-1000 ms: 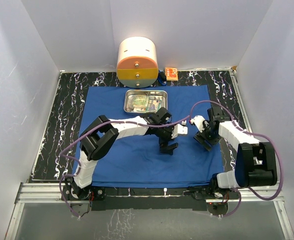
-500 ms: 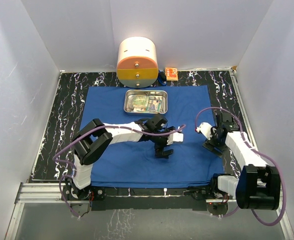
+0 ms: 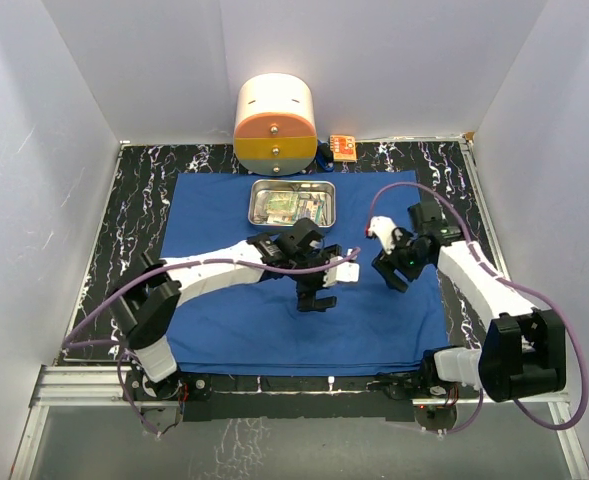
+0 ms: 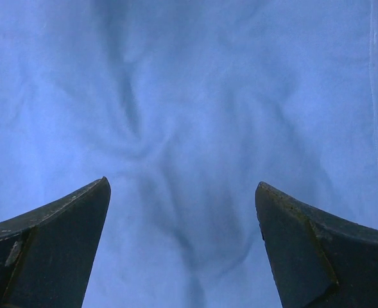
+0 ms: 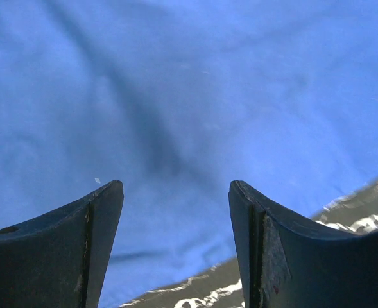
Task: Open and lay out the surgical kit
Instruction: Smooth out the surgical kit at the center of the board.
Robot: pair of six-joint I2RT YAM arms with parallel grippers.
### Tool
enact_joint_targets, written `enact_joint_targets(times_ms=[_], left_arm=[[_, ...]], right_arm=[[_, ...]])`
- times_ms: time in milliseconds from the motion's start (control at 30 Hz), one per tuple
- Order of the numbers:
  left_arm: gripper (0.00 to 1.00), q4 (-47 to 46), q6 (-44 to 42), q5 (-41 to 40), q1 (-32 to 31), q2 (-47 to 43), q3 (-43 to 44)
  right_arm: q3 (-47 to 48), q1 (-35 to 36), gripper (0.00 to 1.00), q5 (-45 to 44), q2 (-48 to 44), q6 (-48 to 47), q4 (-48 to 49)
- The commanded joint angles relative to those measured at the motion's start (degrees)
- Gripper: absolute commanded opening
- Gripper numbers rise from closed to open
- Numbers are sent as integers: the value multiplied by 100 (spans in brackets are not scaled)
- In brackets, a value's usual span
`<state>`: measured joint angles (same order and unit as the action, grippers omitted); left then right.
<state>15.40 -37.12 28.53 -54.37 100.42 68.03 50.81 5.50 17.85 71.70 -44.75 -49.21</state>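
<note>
Both left claw (image 3: 311, 302) and right claw (image 3: 386, 278) hover above blue cloth (image 3: 224, 205)

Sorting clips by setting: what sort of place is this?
Probably a lab test booth: white walls around a marbled table, two robot arms bolted at its near edge, blue cloth spread on it.

We record one black, white-veined table (image 3: 134, 230). Directly on it: blue cloth wrap (image 3: 214, 200), spread flat; round cream-and-orange container (image 3: 274, 125) and small orange box (image 3: 343, 148), far edge.
</note>
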Motion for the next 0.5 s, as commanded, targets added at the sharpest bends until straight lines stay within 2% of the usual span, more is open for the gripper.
enact_joint_targets(times_ms=[0,233,467], left_arm=[[95,486,-295,-377,428,-688,-508],[95,567,-292,-649,1395,-1395,-1568],[95,1347,-347,-990,1785,-2046,-2204]], right_arm=[[-527,597,65,131,-70,547,626],[-1265,696,65,-536,-254,24,471],[-1357,698,65,-1139,-223,-433,-322]])
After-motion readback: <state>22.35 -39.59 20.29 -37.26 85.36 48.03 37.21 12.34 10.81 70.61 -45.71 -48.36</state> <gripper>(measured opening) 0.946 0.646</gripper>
